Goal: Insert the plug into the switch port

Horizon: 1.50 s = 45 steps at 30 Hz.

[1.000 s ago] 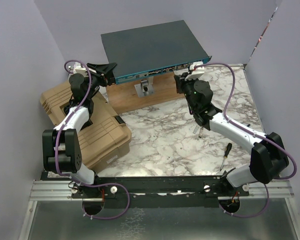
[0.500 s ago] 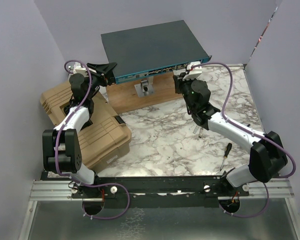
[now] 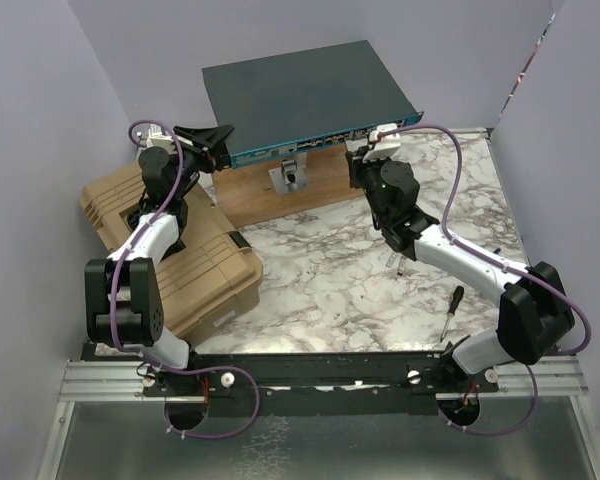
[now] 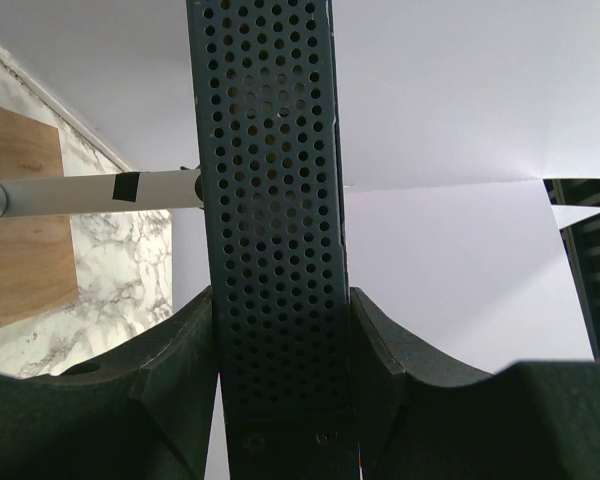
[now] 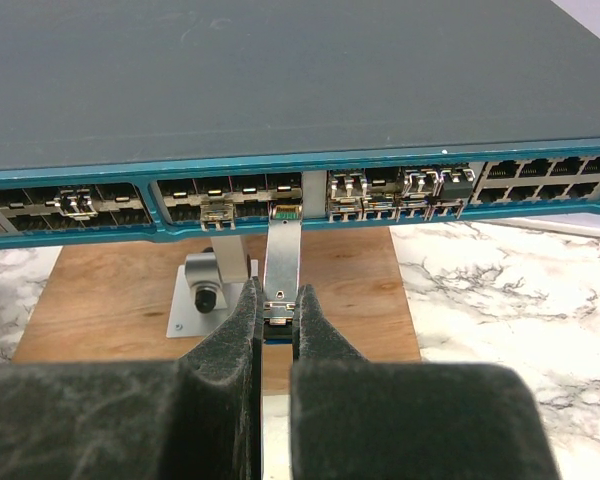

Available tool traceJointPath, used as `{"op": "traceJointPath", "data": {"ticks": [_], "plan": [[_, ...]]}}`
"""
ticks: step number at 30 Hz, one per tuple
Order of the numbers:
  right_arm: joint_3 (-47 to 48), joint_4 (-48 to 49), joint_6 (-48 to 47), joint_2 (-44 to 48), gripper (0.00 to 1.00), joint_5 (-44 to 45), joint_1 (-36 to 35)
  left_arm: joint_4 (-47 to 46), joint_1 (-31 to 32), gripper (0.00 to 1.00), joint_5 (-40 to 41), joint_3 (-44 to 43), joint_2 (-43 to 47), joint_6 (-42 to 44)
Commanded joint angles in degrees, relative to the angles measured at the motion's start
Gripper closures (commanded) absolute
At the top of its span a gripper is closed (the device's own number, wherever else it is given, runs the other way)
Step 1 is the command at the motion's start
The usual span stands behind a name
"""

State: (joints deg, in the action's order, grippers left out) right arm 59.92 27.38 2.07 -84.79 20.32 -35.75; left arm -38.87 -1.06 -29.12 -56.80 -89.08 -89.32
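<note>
Bright even light, soft shadows; right tool [image 5: 277, 305] foreground blurred.

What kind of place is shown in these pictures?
Probably a robotics lab test cell: plain walls enclose a marble-patterned table, two robot arms are bolted at its near edge, and a network switch sits over a wooden board.

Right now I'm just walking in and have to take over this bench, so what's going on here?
Two robot arms are working on a switch. The left gripper clamps its perforated side, bracing it. The right gripper is shut on a slim metal plug, whose tip sits at the mouth of a port in the teal front face. It is not fully seated.
</note>
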Motion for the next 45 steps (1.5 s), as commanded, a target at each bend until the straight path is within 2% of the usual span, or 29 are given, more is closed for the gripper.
{"op": "traceJointPath", "data": {"ticks": [1,24,38,45], "plan": [[2.13,1.7,-0.56,-1.57,0.99,-4.08,-1.74,4.22,3.98,0.99,-0.94,-0.75,-1.35,2.74],[4.29,-2.01,-0.36,-2.12,0.99,-4.52,-2.58,5.81,4.09,0.99,-0.76,-0.95,-0.88,4.15],[10.75,-13.11,5.84,-0.43,0.99,-4.04,-1.31,7.27,4.11,0.99,-0.23,0.01,-0.24,5.91],[7.3,-8.75,5.22,1.93,0.99,-8.86,-1.07,8.04,4.13,0.99,0.12,0.02,-0.1,6.6]]}}
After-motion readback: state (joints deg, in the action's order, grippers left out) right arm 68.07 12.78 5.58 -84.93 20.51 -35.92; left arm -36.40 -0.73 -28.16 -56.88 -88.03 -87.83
